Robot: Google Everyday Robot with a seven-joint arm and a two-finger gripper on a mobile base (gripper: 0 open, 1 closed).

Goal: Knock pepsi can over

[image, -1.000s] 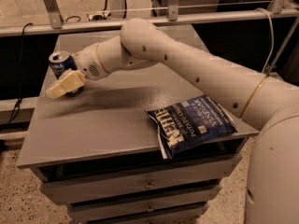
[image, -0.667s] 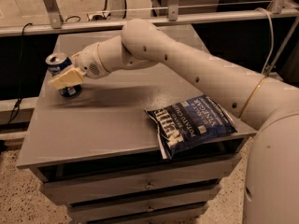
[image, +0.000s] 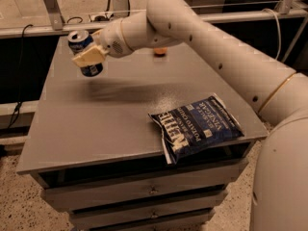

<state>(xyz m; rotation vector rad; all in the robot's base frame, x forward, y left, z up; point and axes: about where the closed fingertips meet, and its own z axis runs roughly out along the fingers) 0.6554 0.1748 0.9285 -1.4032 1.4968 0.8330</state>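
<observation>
There, far left above the gray table (image: 101,124), the round shiny pepsi can (image: 79,39) is held in the tan gripper (image: 87,57).

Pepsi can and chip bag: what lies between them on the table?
Only bare grey tabletop, shown in the camera view. The hand holds the pepsi can, far from the chip bag.

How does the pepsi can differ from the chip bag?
The pepsi can is a small cylinder at the far left; the chip bag is larger, lying flat at the front right. The gripper holds the can, not the bag. Both are blue.
</observation>
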